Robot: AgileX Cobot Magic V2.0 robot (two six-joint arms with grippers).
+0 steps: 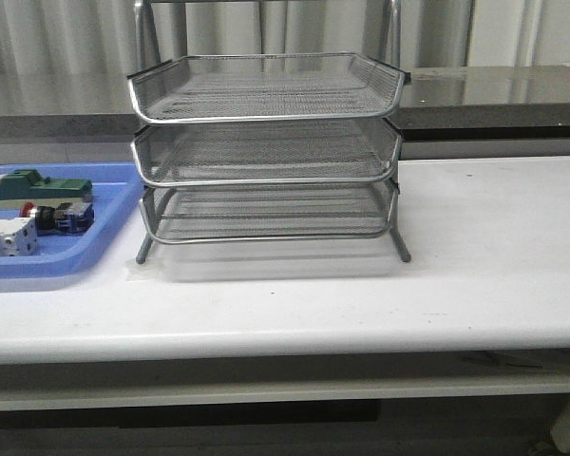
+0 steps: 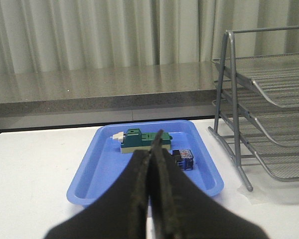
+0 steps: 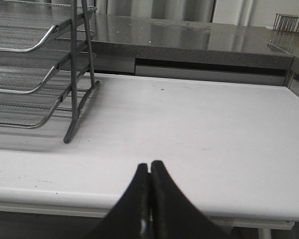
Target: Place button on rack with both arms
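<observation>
Nothing placed yet: the button (image 1: 62, 218) lies in the blue tray (image 1: 104, 249) at left of the front frame, the rack (image 1: 266, 152) empty at centre, left gripper (image 2: 150, 154) and right gripper (image 3: 149, 172) both pressed together, holding nothing.

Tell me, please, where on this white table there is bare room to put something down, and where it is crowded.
The widest free patch is the white table right of the three-tier silver wire-mesh rack, out to the table's edge. A bare strip runs in front of the rack. It is crowded at the left: the blue plastic tray holds a green block, white blocks and the red-headed push-button.
</observation>
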